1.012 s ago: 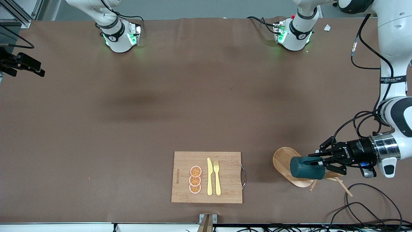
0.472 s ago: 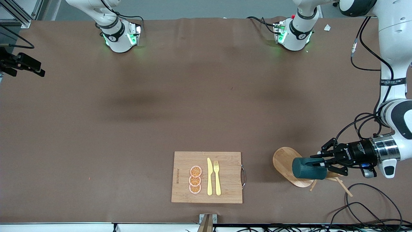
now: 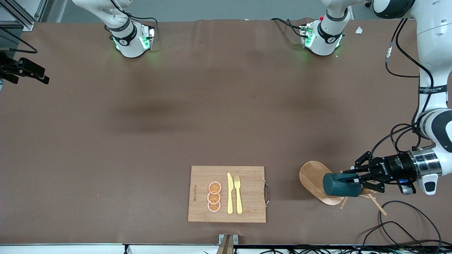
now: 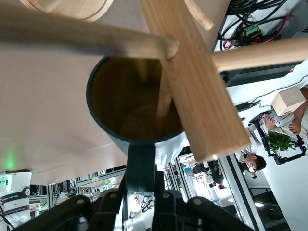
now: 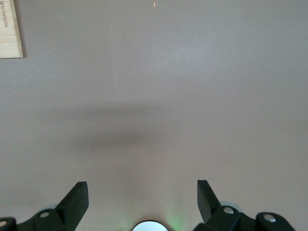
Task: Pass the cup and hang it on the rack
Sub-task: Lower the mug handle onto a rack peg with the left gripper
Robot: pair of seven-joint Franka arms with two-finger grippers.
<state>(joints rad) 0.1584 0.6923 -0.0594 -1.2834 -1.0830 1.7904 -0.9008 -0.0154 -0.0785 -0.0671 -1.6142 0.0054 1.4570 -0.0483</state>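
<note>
— Cup [image 3: 340,184] has slid toward the left arm's end of the worktop [image 3: 176,116] since a second ago; I see it sideways over the rack [image 3: 314,180], carried by the left claw [image 3: 353,180].

— How is that claw set?

— Pinched tight on the cup's handle [image 4: 140,166]. In my left wrist view a peg [image 4: 166,103] pokes into the cup's yellow mouth, beside the rack's post.

— And the right claw [image 5: 143,199]?

— Fingers spread wide, holding nothing, waiting above bare worktop. Cutting board [image 3: 227,194] hasn't moved.

The left hand [image 3: 354,180] has drawn the cup [image 3: 339,184] back over the rack [image 3: 313,174]
</note>
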